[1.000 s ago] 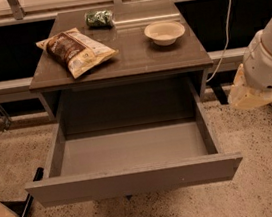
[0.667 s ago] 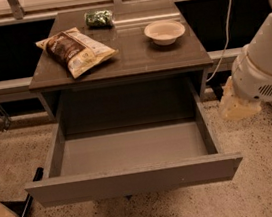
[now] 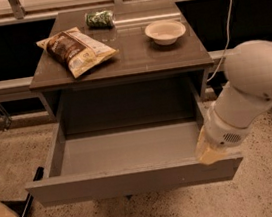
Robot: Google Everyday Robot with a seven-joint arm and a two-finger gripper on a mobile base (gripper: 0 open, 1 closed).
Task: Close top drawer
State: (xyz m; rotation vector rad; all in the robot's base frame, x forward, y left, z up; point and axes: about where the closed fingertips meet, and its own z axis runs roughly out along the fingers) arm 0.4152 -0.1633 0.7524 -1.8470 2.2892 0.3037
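Top drawer point(image 3: 136, 180) open: shallow, flat grey box. My gripper point(image 3: 210, 153) is at its right front corner; open or closed, I cannot tell.

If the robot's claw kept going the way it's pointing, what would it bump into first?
The claw points down at a front corner of the open top drawer. It would probably bump the drawer's front edge first, though depth is unclear.

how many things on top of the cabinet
3, none hidden: a chip bag front left, a green object at the back, a white bowl on the right. The gripper is at the front right corner of the open top drawer.
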